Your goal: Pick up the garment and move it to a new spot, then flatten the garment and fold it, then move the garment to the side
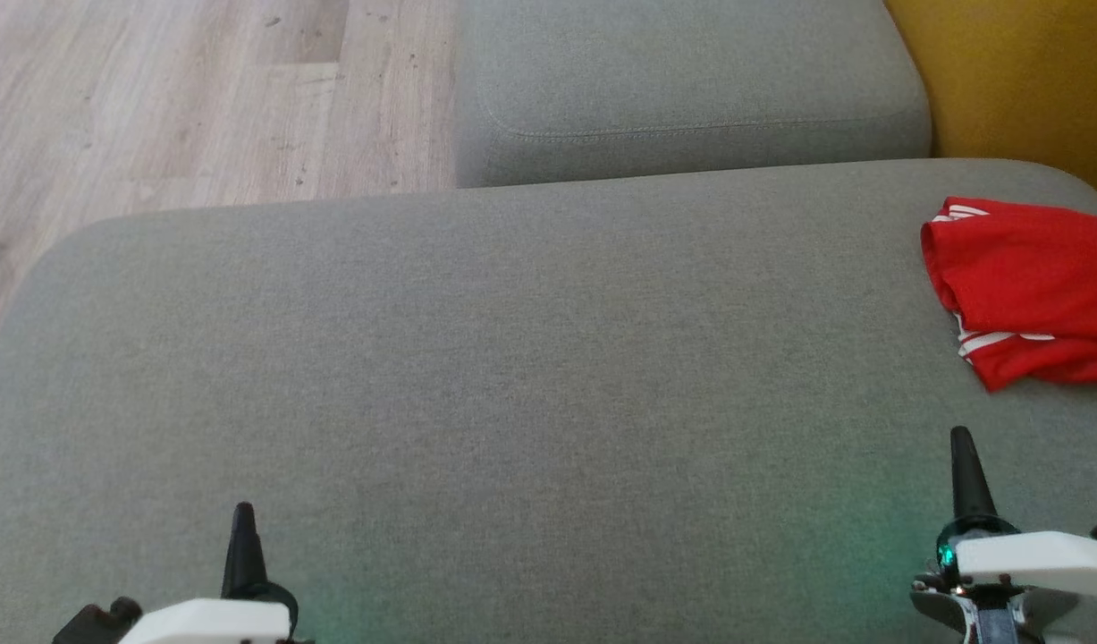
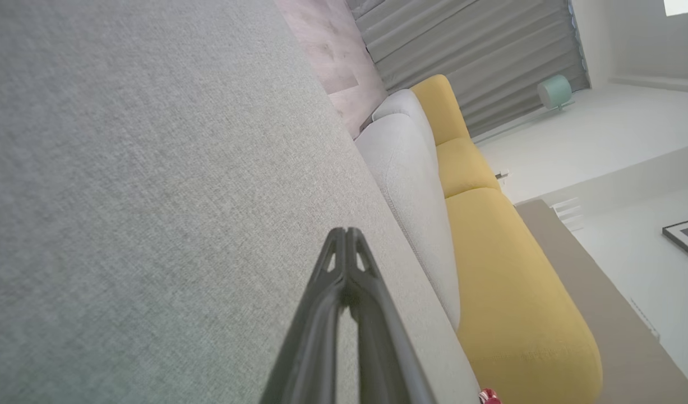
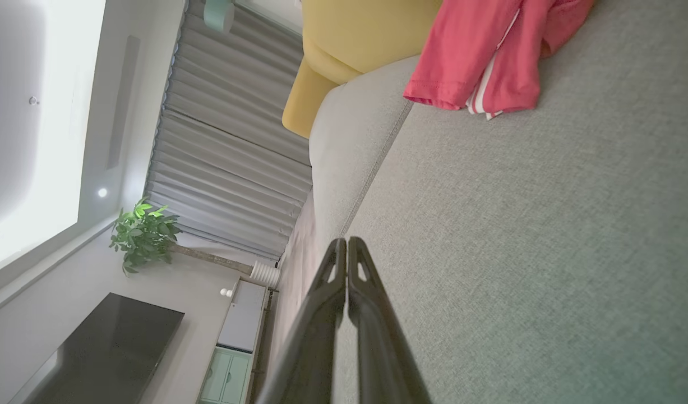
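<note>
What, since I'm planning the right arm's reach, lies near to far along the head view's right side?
right gripper → red garment → yellow upholstery

Broad grey woven seat cushion (image 1: 512,402) spanning the near field; second grey cushion (image 1: 691,89) with a stitched seam, just beyond its far edge. Pale wood-plank floor (image 1: 199,98), far left. Mustard-yellow sofa (image 1: 1013,80), far right, abutting both grey cushions. Room beyond, from the wrist views: pleated grey curtain (image 3: 226,129); leafy potted plant (image 3: 144,235) near its foot; dark glossy screen (image 3: 108,348); pale green cabinet (image 3: 226,376); mint-green lampshade (image 2: 554,91); framed picture (image 2: 686,235) on a white wall.
</note>
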